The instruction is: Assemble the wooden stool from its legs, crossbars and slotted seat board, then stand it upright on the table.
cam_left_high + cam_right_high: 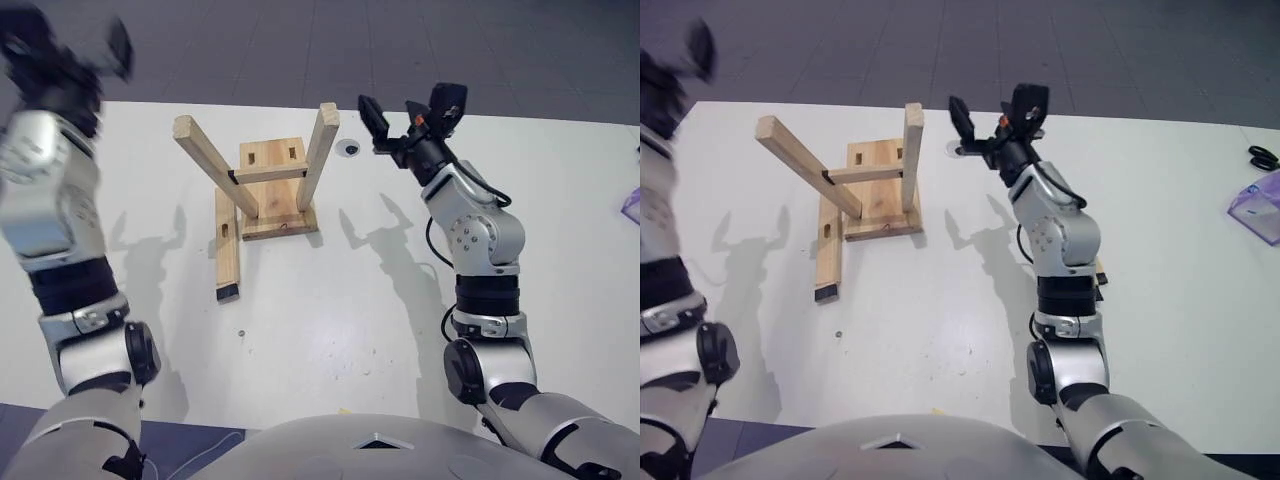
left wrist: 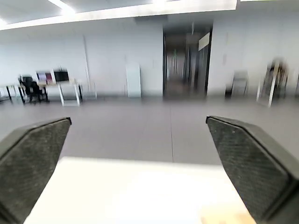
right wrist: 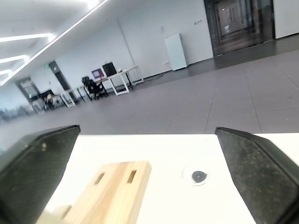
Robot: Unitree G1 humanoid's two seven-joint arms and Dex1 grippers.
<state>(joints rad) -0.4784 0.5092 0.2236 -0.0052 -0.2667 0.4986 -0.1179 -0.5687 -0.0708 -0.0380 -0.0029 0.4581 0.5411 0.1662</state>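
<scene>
Two legs (image 1: 320, 150) joined by a crossbar (image 1: 268, 174) rise from the seat board (image 1: 272, 152) lying on the desk (image 1: 330, 320), loose leg (image 1: 227, 250) alongside; left gripper (image 1: 67, 50) and right gripper (image 1: 410, 108) hover wide open, either side.

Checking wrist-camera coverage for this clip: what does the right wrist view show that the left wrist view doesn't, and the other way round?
Right wrist view, not the left: the right gripper, open, the seat board with its two slots, and a small round disc on the table. Left wrist view, not the right: the left gripper, open, and a blurred sliver of pale wood at the frame edge; which part it is cannot be told. Shared: the white table, grey floor, desks by the far wall and a dark doorway.
</scene>
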